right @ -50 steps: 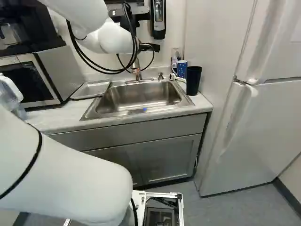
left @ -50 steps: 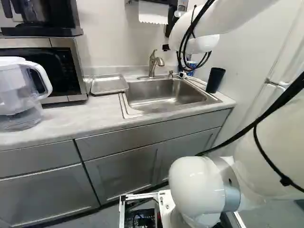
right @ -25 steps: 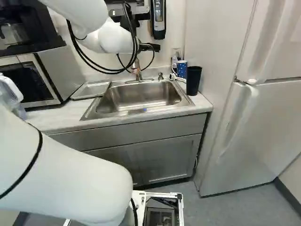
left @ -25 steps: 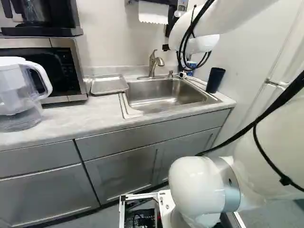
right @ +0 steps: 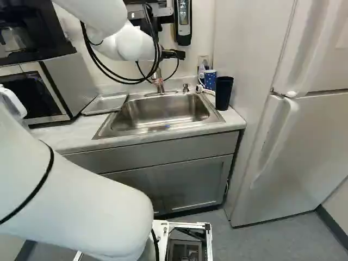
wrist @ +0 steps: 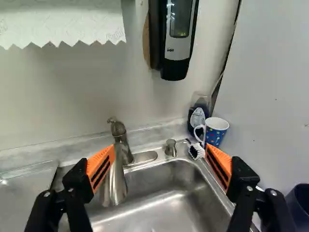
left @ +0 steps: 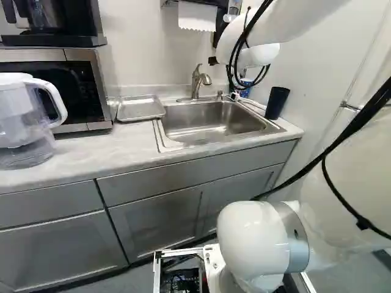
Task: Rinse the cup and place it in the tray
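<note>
The gripper [wrist: 161, 147] is open; the cup [wrist: 216, 132] stands by the sink's [right: 163, 109] back corner, beside the bottle [wrist: 197, 117]. Depth is hard to judge, but sweeping across low could catch the tap [wrist: 116, 179] or brush [wrist: 196, 152].

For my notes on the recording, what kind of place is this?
Probably a small kitchen or break room: it has a sink with a faucet, a microwave, and a refrigerator.
</note>
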